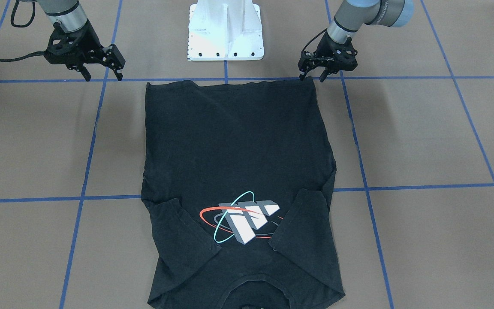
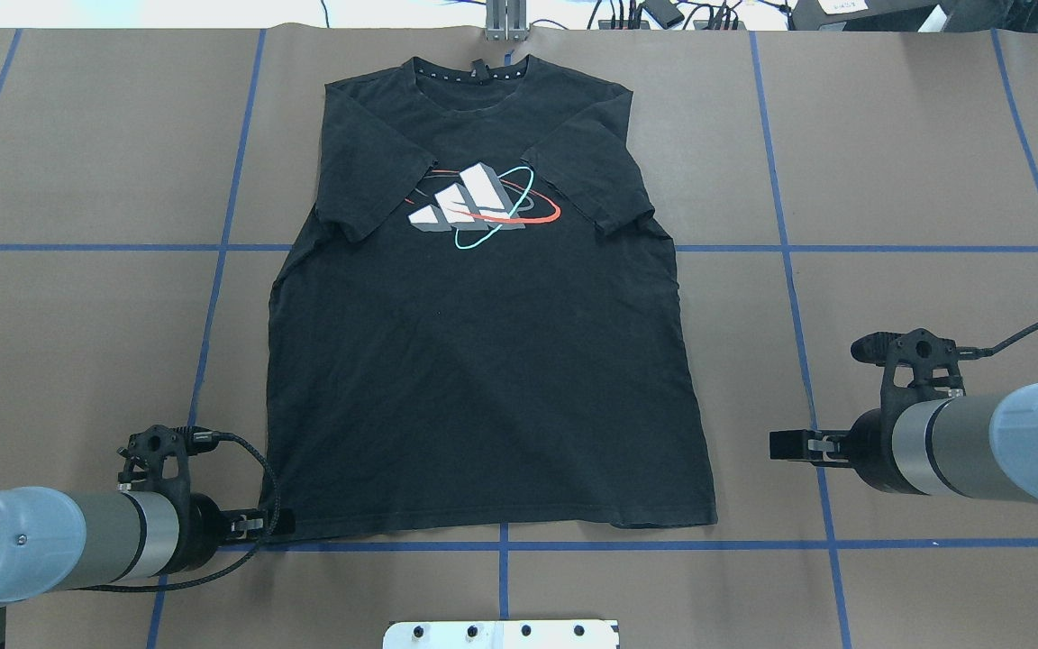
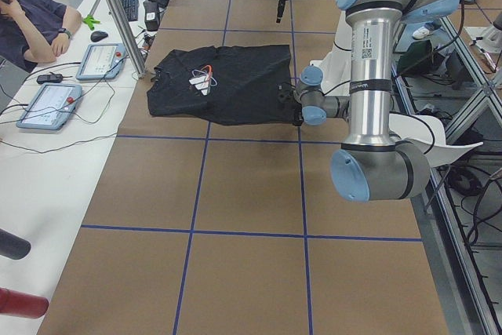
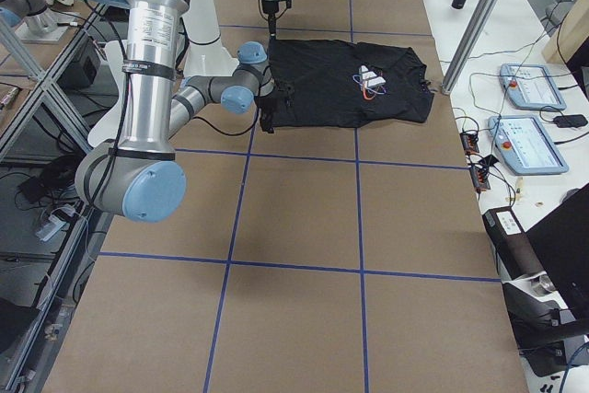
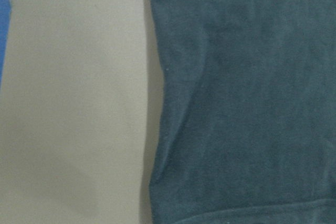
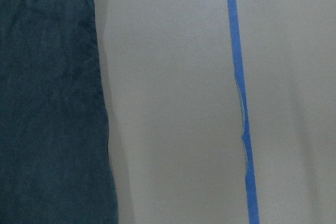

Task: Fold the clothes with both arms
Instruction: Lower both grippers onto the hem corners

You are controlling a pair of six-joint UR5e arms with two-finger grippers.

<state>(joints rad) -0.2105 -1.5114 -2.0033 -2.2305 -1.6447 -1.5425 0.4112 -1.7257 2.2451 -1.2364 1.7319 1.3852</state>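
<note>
Overhead exterior view has the black T-shirt (image 2: 483,379) lying flat on the brown table (image 2: 888,180), straight out from my white pedestal base (image 2: 501,634). It is print side up, with the hem on the side nearest the base and the collar (image 2: 474,77) on the side farthest from it. Both short sleeves are folded inward over the chest, one on each side of the chest print (image 2: 478,205).

My left gripper (image 1: 312,78) sits low at the hem corner on the base's left side. Its two fingers stand apart, one on either side of that corner, and nothing is pinched between them. The left wrist camera sees only dark cloth beside bare table, with the stitched hem running along the bottom of the view.

My right gripper (image 1: 103,77) is on the base's other side, clear of the shirt's hem corner there and not touching the cloth. Its jaws are spread wide and hold nothing. The right wrist camera shows the shirt's side edge, a band of bare table and then a blue tape line (image 6: 239,93) running alongside.

The hem lies just along the blue tape line (image 1: 384,77) that crosses in front of the base.
</note>
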